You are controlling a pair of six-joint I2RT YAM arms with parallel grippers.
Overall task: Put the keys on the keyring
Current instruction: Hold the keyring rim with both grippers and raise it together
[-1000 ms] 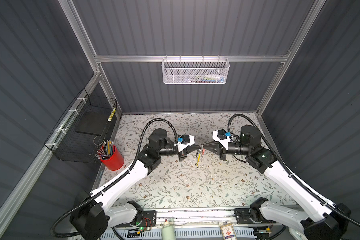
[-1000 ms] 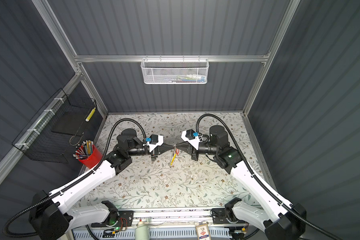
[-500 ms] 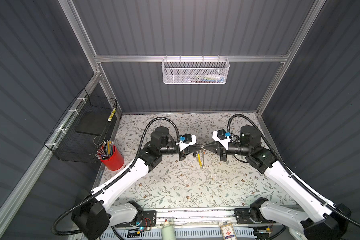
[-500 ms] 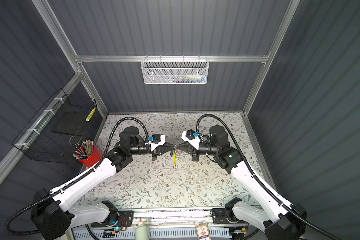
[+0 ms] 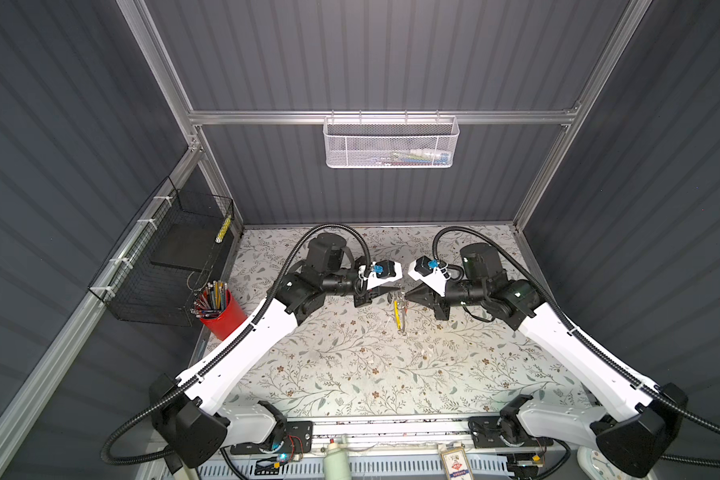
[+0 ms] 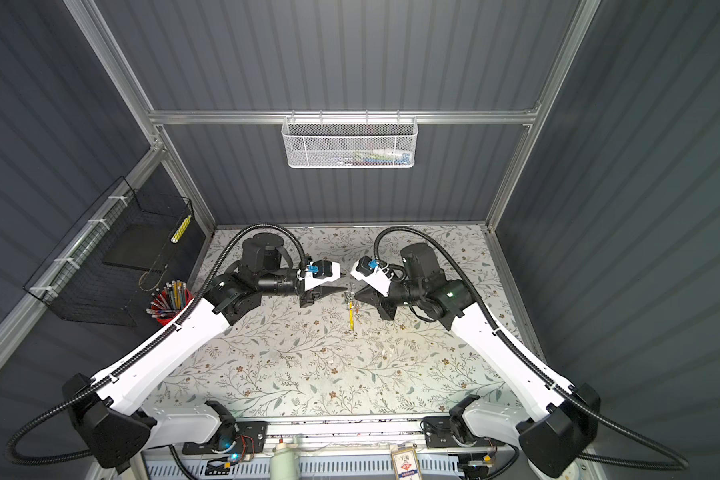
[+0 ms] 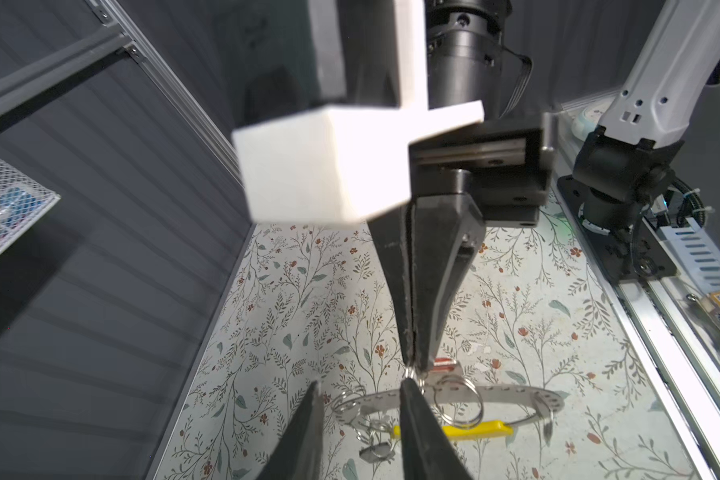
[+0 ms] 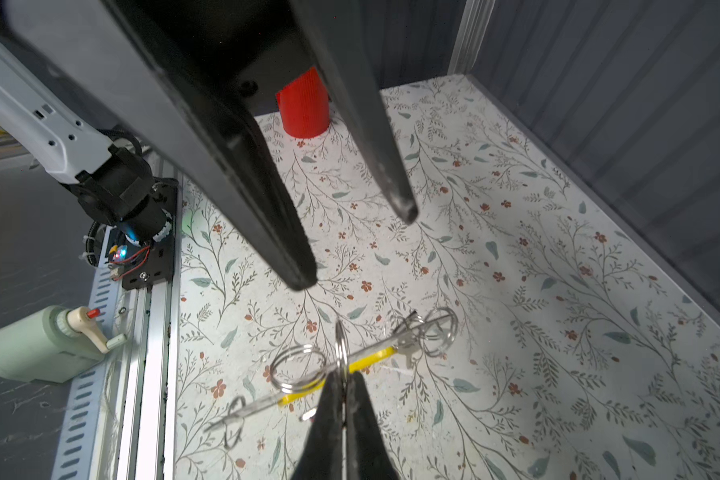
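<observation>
Your left gripper [image 7: 360, 387] has let go, jaws now spread.
Your right gripper [image 7: 412, 365] pinches a split ring [image 8: 341, 345] on the keyring [image 7: 512, 390], over the floral table [image 5: 350, 374].

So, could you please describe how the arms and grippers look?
The left arm and right arm have white shells, black joints and ribbed black cables. The left gripper and right gripper are black with tapering pointed fingers, each under a white camera block.

My right gripper [image 8: 344, 376] was pinched shut on a small wire ring [image 8: 340, 340] threaded on the keyring [image 8: 375, 356], which hung tilted above the flowered table [image 8: 558, 291]. The left gripper [image 8: 355, 246] stood just beyond it, jaws spread, clear of the keyring.
</observation>
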